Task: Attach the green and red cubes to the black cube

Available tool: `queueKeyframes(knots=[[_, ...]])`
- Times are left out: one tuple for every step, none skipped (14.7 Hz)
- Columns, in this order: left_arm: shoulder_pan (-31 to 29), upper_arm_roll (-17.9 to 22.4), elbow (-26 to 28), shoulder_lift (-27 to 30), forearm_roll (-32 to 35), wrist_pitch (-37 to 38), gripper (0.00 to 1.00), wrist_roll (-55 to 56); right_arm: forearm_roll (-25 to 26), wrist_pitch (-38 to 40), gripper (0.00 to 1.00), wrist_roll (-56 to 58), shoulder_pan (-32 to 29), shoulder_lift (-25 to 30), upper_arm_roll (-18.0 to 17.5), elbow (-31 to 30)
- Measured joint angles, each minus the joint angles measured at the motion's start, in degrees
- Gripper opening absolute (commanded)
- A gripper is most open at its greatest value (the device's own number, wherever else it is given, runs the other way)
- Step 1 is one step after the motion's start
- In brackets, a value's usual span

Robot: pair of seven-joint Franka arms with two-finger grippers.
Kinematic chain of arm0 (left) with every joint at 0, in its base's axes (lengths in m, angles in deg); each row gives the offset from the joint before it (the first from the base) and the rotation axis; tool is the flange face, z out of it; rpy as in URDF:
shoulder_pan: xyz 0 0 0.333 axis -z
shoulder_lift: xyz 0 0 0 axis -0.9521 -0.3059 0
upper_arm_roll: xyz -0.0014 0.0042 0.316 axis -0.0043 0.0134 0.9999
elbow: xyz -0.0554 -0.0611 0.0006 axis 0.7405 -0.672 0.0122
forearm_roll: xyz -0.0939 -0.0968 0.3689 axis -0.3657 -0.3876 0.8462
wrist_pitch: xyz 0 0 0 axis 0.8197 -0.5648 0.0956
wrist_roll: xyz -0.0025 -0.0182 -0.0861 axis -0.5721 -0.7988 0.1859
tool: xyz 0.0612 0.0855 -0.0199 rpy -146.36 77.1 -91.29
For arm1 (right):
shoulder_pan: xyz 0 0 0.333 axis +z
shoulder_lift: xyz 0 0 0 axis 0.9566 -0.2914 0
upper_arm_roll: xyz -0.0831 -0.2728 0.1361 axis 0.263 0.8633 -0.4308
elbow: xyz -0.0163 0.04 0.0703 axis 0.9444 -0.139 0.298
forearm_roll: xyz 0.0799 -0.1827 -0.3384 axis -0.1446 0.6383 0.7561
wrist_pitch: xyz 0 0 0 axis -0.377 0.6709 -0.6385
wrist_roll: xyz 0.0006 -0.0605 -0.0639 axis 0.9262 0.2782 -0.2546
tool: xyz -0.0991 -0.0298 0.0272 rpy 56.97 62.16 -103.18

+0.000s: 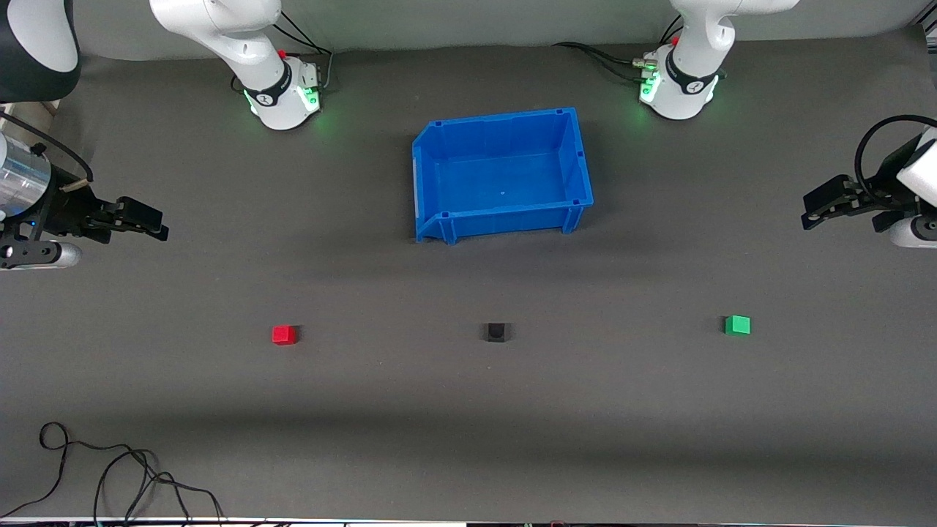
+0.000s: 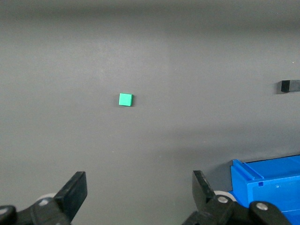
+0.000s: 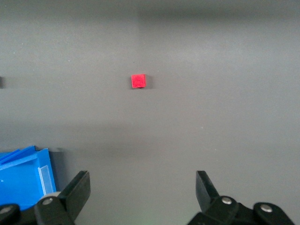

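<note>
While both my arms hang raised at the two ends of the bench (image 1: pixel 468 454), nothing is held in either pincer. My left pincer (image 1: pixel 812 208) hovers over the bare grey surface at the left arm's end, its fingers (image 2: pixel 75 192) spread wide with only bench showing between them in the left wrist view. My right pincer (image 1: pixel 157 223) hovers over the right arm's end in the same way, its fingers (image 3: pixel 206 187) likewise parted wide around nothing.

Three small cubes lie in a row across the bench, well apart from one another and all nearer to the front camera than the blue bin (image 1: pixel 501 176). My green cube (image 1: pixel 737 325) sits toward the left arm's end, and it shows alone on the grey surface in the left wrist view (image 2: pixel 125 99). My red cube (image 1: pixel 284 334) sits toward the right arm's end, also seen by itself from the right wrist (image 3: pixel 138 80). Between them rests the black cube (image 1: pixel 496 332), roughly in line with the bin's middle; it touches neither coloured cube. A sliver of it shows at the edge of the left wrist view (image 2: pixel 286 86).

The bin stands open-topped between the two arm bases with nothing inside. A loose black cable (image 1: pixel 110 468) curls on the bench at the right arm's end, nearest the front camera.
</note>
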Motion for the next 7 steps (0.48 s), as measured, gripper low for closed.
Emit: queueKeyframes(knots=[[0.0,0.0,0.0,0.0,0.0,0.0,1.00,0.0,0.0,0.0,1.00,0.0,0.0,0.0,0.0,0.0],[0.0,0.0,0.0,0.0,0.0,0.0,1.00,0.0,0.0,0.0,1.00,0.0,0.0,0.0,0.0,0.0],[0.0,0.0,0.0,0.0,0.0,0.0,1.00,0.0,0.0,0.0,1.00,0.0,0.0,0.0,0.0,-0.1],[0.0,0.0,0.0,0.0,0.0,0.0,1.00,0.0,0.0,-0.1,1.00,0.0,0.0,0.0,0.0,-0.2],[0.0,0.0,0.0,0.0,0.0,0.0,1.00,0.0,0.0,-0.3,1.00,0.0,0.0,-0.1,-0.1,-0.3],[0.0,0.1,0.0,0.0,0.0,0.0,1.00,0.0,0.0,-0.9,1.00,0.0,0.0,-0.2,-0.2,-0.4],[0.0,0.1,0.0,0.0,-0.1,0.0,1.00,0.2,0.0,-1.3,1.00,0.0,0.0,-0.6,-0.3,-0.5]])
